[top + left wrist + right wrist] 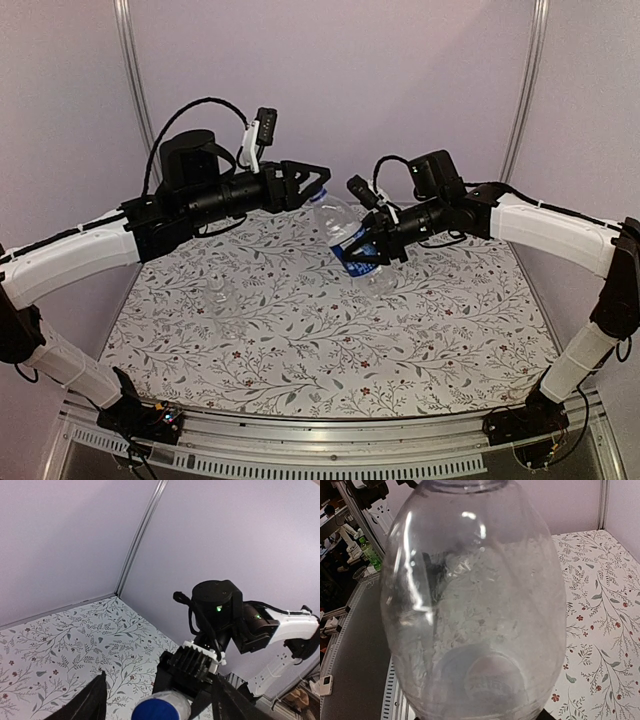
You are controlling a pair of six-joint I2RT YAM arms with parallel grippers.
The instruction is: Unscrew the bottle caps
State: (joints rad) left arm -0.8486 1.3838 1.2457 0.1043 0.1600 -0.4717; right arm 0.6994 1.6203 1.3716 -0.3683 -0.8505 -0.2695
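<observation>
Labelled bottle [338,225] tilted in air above counter [400,340], right jaws pinching its band. Blue cap [161,707] on; left jaws spread either side, not gripping. Clear bottle [222,300] upright on counter, untouched. Both caps seemingly left to do.

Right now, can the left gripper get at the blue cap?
Probably yes: the right gripper holds the labelled bottle tilted off the table, and the blue cap sits between the spread fingers of the left gripper, with nothing in the way.
</observation>
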